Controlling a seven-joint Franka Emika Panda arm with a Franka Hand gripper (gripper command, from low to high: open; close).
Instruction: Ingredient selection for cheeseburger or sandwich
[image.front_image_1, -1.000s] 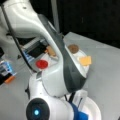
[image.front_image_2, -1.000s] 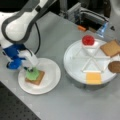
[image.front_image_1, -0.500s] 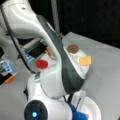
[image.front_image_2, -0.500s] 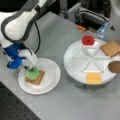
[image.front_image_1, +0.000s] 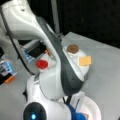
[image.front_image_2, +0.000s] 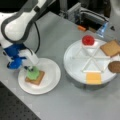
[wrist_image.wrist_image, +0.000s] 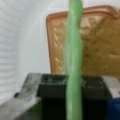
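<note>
I have the gripper (image.front_image_2: 29, 68) down over the small white plate (image.front_image_2: 51, 82) near the bench's front-left corner in a front view, pinching the green lettuce piece (image.front_image_2: 33, 73) edge-on; the wrist view shows the lettuce (wrist_image.wrist_image: 73, 60) standing upright between the jaws, right above the brown toast square (wrist_image.wrist_image: 100, 50). The sandwich so far is that toast (image.front_image_2: 39, 79) lying flat on the plate with the lettuce at or just over it; I can't tell whether they touch. The sectioned tray (image.front_image_2: 75, 62) towards the bench's right edge holds a red tomato disc (image.front_image_2: 88, 40), another toast square (image.front_image_2: 111, 48), a brown patty (image.front_image_2: 115, 66) and the yellow cheese square (image.front_image_2: 93, 78). To do this well I judge the leaf should be centred over the toast and low.
</note>
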